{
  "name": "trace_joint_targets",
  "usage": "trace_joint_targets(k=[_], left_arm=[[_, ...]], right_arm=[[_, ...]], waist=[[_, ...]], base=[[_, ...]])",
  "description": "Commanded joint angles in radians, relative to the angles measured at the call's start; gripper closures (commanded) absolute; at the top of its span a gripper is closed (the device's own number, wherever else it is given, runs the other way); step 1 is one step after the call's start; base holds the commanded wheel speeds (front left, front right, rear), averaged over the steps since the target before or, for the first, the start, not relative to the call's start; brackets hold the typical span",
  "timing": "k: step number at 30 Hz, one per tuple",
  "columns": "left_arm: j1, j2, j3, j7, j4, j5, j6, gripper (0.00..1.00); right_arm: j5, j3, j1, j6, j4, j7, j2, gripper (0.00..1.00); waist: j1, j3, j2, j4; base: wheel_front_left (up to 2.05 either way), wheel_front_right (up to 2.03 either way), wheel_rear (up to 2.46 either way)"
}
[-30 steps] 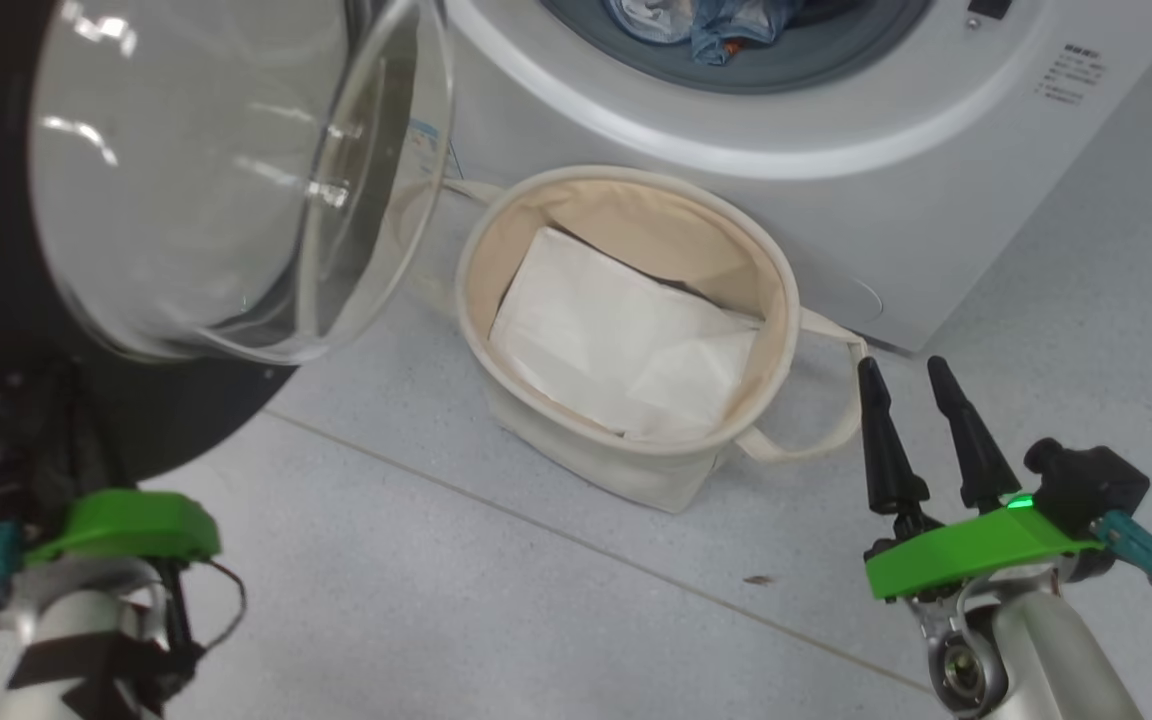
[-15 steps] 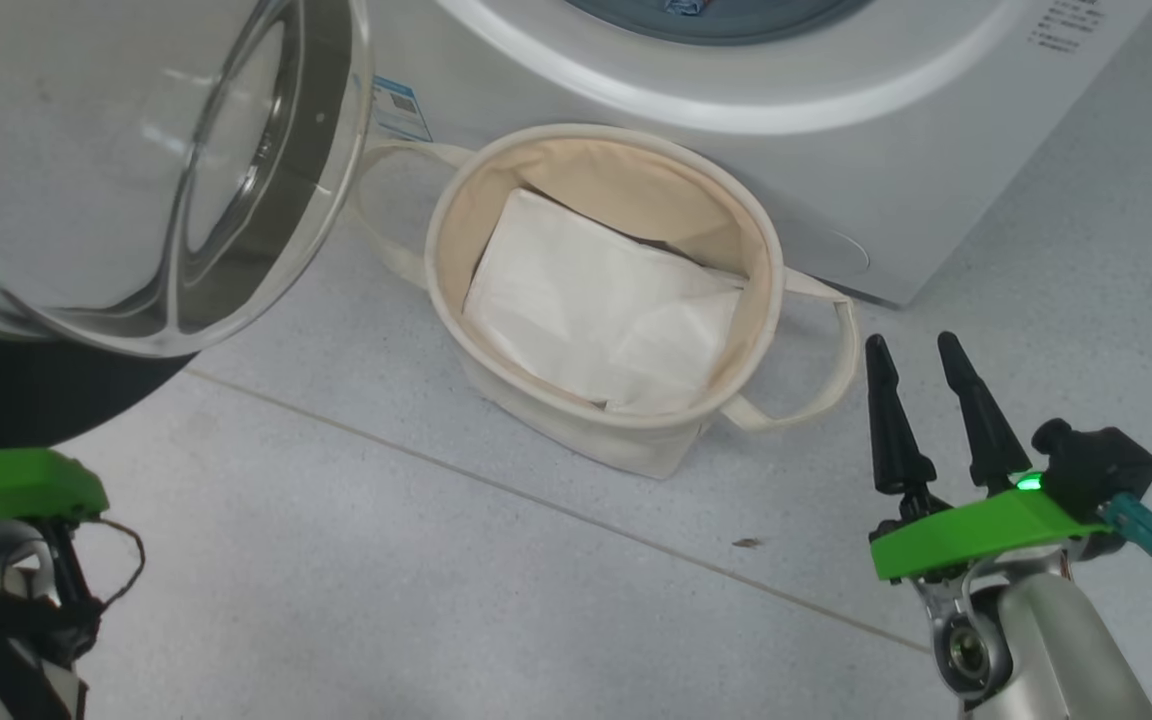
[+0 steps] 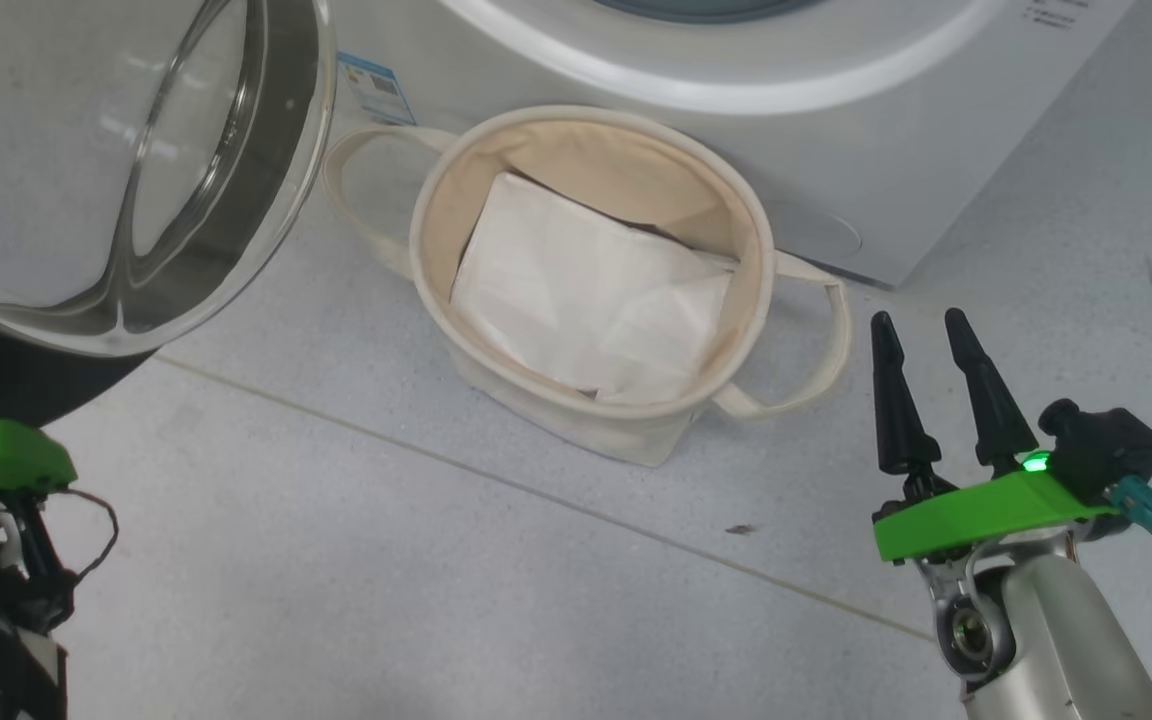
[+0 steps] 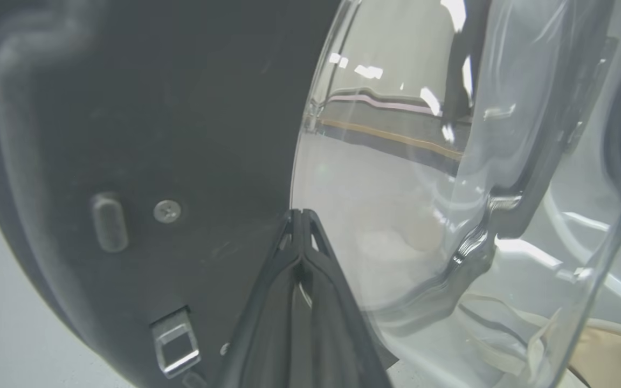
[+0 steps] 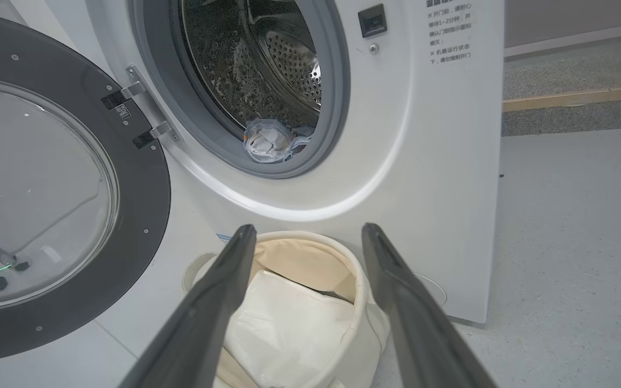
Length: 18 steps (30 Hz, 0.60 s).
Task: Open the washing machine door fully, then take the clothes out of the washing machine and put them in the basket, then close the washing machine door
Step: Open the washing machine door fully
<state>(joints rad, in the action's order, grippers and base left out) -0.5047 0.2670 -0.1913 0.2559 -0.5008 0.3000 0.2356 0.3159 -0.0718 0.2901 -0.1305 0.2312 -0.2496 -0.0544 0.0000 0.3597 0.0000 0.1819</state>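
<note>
Pale grey speckled floor (image 3: 436, 600) runs beneath a white box-shaped front-loading washing machine (image 5: 440, 161). Its large round door (image 5: 143, 226), a wide glossy black rim around a bulging clear glass porthole, hangs swung wide, off to the left of the right gripper (image 3: 919, 320). Opening the door looks like the step in hand, and it seems done or close to it.

Inside the perforated steel drum (image 5: 289, 59), beyond and above that gripper's fingertips, a small bundle of light blue, pale grey and cream fabric clothes (image 5: 270, 143) rests against the grey seal (image 5: 337, 108). Just ahead of and below the same fingertips, a cream canvas round soft-sided basket (image 3: 756, 260) stands close against the machine's front. It holds a flat white sheet (image 3: 576, 300) and no clothes yet. The next move likely calls for the open gripper to rise, reach through the opening and pinch the bundle.

The left gripper (image 4: 301, 215) has its two dark fingers pressed together, gripping nothing. Their tip sits at the door's inner face, where black rim meets glass; whether it touches cannot be told. The right gripper hovers with fingers spread apart, empty, touching nothing.
</note>
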Motion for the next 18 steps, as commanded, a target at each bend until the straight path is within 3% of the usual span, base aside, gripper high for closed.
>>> trace_joint_targets(k=[1, 10, 18], left_arm=[[-0.013, 0.035, -0.047, 0.006, 0.039, -0.012, -0.003, 1.0], [0.104, -0.059, -0.062, 0.006, 0.195, -0.07, -0.027, 1.0], [0.215, -0.146, 0.078, 0.004, 0.312, -0.115, -0.093, 1.0]], right_arm=[[0.004, -0.024, 0.017, 0.0, -0.034, -0.012, 0.004, 0.0], [0.062, -0.027, 0.007, 0.0, -0.038, -0.012, 0.004, 0.0], [0.114, -0.04, -0.034, 0.0, -0.067, -0.012, 0.004, 0.0]], waist=[[0.0, -0.009, 0.0, -0.003], [0.0, -0.097, 0.0, -0.028], [0.0, -0.19, 0.0, -0.076]], base=[[0.0, 0.0, 0.0], [0.0, 0.0, 0.0], [0.0, 0.0, 0.0]])
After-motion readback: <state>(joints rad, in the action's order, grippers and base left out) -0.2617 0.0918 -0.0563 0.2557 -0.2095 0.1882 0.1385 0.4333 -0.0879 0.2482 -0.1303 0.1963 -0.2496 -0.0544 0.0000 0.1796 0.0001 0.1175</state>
